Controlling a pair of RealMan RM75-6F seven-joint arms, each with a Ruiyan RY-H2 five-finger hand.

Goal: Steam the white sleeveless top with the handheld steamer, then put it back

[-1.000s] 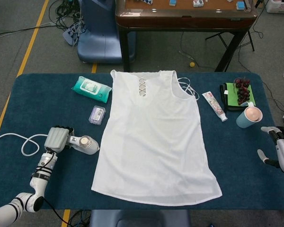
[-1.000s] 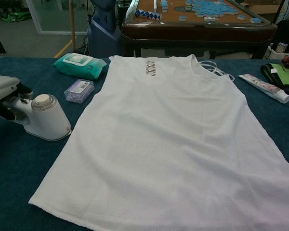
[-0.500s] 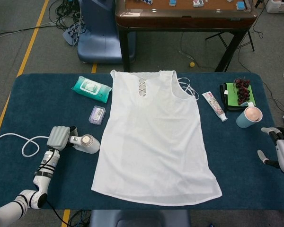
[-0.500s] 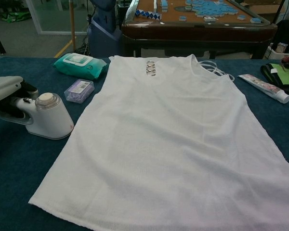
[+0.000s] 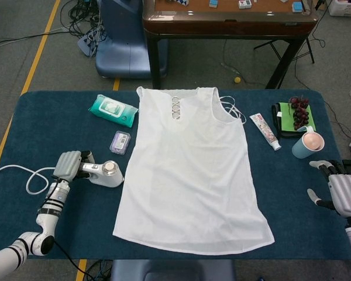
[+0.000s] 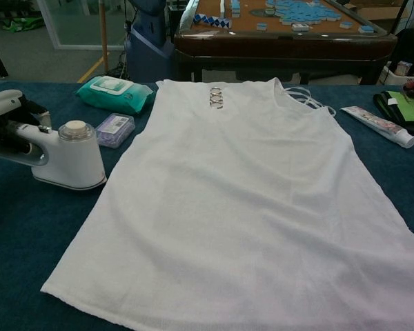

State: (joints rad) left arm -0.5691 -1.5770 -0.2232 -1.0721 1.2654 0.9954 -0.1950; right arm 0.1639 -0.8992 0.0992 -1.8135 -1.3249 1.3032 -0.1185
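Observation:
The white sleeveless top [image 5: 190, 170] lies flat in the middle of the blue table, neckline at the far side; it fills most of the chest view [image 6: 248, 193]. The white handheld steamer [image 5: 104, 174] stands on the table just left of the top's left edge, its base close to the fabric [image 6: 63, 157]. My left hand [image 5: 68, 164] grips the steamer's handle from the left [image 6: 5, 105]. My right hand [image 5: 341, 194] hovers with fingers spread over the table's right edge, holding nothing.
A teal wipes pack [image 5: 112, 110] and a small clear box [image 5: 120, 142] lie behind the steamer. The steamer's white cord [image 5: 29, 178] loops off to the left. A toothpaste tube [image 5: 264, 131], a cup [image 5: 308, 144] and grapes [image 5: 298, 112] sit at the right.
My left hand has shifted the steamer slightly toward the far side and tipped it more upright. My right hand has moved a little left, further into the head view.

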